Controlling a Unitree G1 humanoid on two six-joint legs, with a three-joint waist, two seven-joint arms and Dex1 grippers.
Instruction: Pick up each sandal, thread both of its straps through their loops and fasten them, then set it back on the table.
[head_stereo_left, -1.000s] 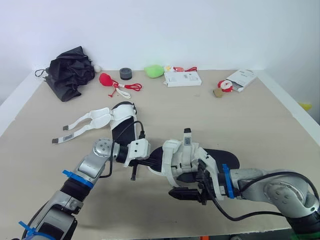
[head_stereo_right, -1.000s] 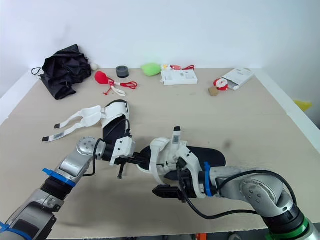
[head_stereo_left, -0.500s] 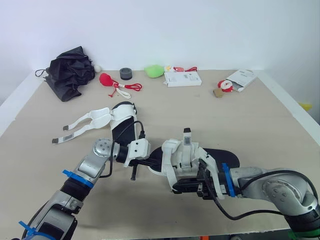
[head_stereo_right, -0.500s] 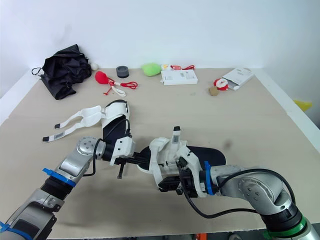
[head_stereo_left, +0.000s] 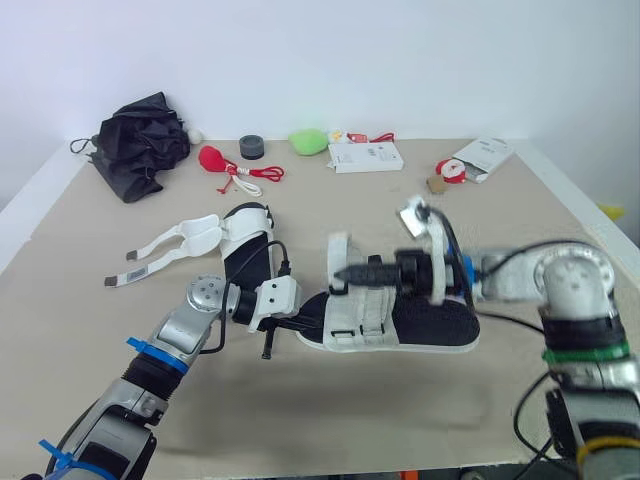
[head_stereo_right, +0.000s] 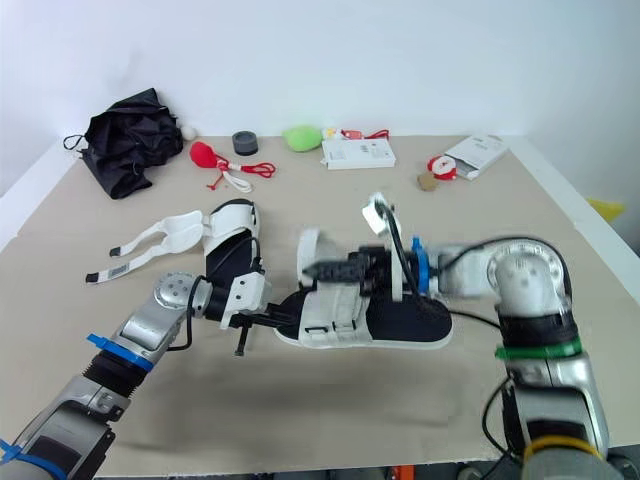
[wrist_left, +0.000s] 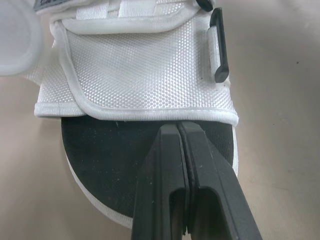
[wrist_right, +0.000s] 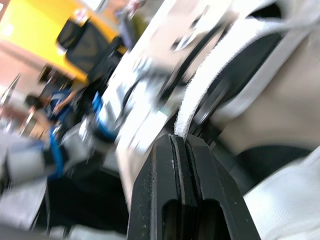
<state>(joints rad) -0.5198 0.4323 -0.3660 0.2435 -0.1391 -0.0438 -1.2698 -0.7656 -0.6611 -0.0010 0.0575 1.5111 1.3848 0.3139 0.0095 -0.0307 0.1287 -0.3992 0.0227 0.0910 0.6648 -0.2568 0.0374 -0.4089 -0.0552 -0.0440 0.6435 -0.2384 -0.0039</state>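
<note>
Right tool (wrist_right: 180, 140) pinched a white strap (wrist_right: 210, 95) of the near sandal (head_stereo_left: 430, 325), blurred in the head views. Left tool (wrist_left: 178, 127) was pressed together at its toe, possibly on the sole edge; contact hidden. Second sandal (head_stereo_left: 247, 245) lay unfastened on the beige bench (head_stereo_left: 500, 230), white wall (head_stereo_left: 400, 60) behind.

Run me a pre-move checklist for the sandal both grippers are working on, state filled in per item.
1. Left gripper steadying the black-soled white fabric sandal: ok, shut, tips on the sole at its strap end.
2. Right gripper shut on that sandal's white strap: ok.
3. That strap threaded through its loop: cannot tell.
4. Its other strap fastened: cannot tell.
5. Second white sandal fastened: not ok, its straps lie spread open on the beige table.
</note>
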